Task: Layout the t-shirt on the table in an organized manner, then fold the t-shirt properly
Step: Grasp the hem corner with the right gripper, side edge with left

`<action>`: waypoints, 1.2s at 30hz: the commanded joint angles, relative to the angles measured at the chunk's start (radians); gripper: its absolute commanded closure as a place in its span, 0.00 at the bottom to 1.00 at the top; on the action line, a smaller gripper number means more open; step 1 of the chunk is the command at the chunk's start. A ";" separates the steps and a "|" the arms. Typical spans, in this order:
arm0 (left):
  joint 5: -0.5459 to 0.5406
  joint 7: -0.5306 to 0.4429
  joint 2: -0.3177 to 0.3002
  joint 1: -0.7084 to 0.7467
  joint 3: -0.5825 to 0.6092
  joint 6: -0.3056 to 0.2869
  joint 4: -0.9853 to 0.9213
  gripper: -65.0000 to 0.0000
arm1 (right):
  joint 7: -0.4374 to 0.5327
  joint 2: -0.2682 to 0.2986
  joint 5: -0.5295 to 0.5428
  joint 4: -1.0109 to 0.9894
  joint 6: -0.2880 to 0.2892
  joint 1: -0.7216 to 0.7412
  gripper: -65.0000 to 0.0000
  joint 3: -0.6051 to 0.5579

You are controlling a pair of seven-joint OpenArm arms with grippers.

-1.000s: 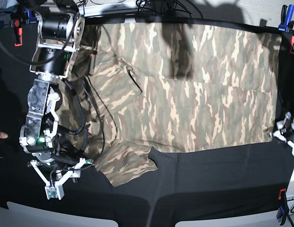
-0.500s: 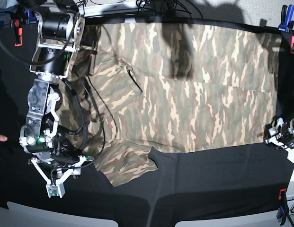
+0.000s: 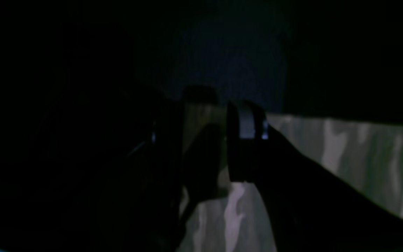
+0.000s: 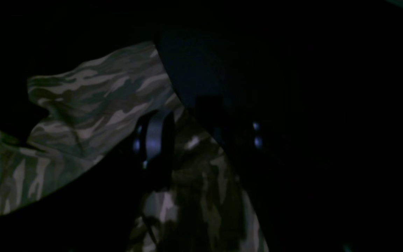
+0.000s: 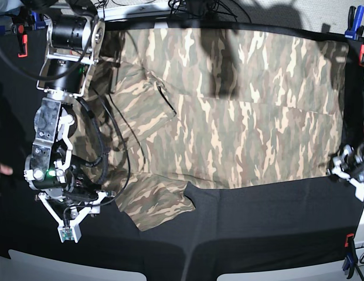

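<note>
table [image 5: 258, 234]: wide surface under black cloth; it carries the t-shirt and reaches past it on every side, with the broadest bare strip along the near edge.
t-shirt [image 5: 240, 117]: camouflage garment spread mostly flat over the far and middle part of the table, body running across it; one short sleeve [image 5: 158, 205] sticks out toward the near edge and lies on the black cloth; a fold line crosses the body.
right arm [image 5: 64, 88]: on the left of the base view, over the sleeve end of the t-shirt, black cables hanging beside it.
right gripper [image 4: 194, 140]: at the edge of the t-shirt beside the protruding sleeve; in its wrist view the two fingers [image 4: 152, 136] stand apart with camouflage fabric showing between them; the cloth is not pinched but merely lies well beneath, so the gripper is empty.
left gripper [image 5: 346, 170]: at the hem corner of the t-shirt, far from the sleeve; in its wrist view the fingers [image 3: 245, 140] are parted, with the hem edge seen in the gap and below; whether fabric is gripped cannot be told.
clamps [image 5: 353, 23]: red and blue, at the table corners, clear of the t-shirt.
</note>
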 commanded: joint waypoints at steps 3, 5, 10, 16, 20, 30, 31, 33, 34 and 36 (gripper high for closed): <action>-0.056 0.050 -0.011 -0.019 -0.005 -0.010 0.009 0.64 | 0.017 0.007 0.007 0.016 0.008 0.030 0.59 0.000; -0.104 0.072 -0.008 -0.019 -0.005 -0.019 0.009 0.64 | 0.017 0.007 0.008 0.016 0.008 0.030 0.59 0.000; -0.150 0.140 -0.009 -0.020 -0.005 -0.105 0.010 0.64 | 0.016 0.007 0.007 0.016 0.008 0.030 0.59 0.000; -0.157 0.146 -0.010 -0.029 -0.005 -0.127 0.010 0.64 | 0.016 0.008 0.008 0.016 0.008 0.030 0.59 0.000; -0.233 0.162 -0.012 -0.051 -0.005 -0.127 0.010 0.64 | 0.017 0.008 0.008 0.016 0.008 0.030 0.59 0.000; -0.109 0.086 -0.009 -0.058 -0.005 -0.134 0.010 0.64 | 0.011 0.008 0.008 0.016 0.008 0.030 0.59 0.000; -0.097 0.081 -0.009 -0.058 -0.005 -0.134 0.010 0.64 | 0.009 0.008 0.008 0.016 0.008 0.030 0.59 0.000; -0.092 0.076 -0.009 -0.055 -0.005 -0.134 0.010 0.64 | 0.009 0.008 0.007 0.016 0.008 0.030 0.59 0.000; -0.092 0.074 -0.009 -0.052 -0.005 -0.134 0.010 0.64 | 0.009 0.008 0.008 0.016 0.008 0.030 0.59 0.000; -0.092 0.070 -0.009 -0.043 -0.005 -0.134 0.010 0.64 | 0.009 0.008 0.008 0.016 0.008 0.030 0.59 0.000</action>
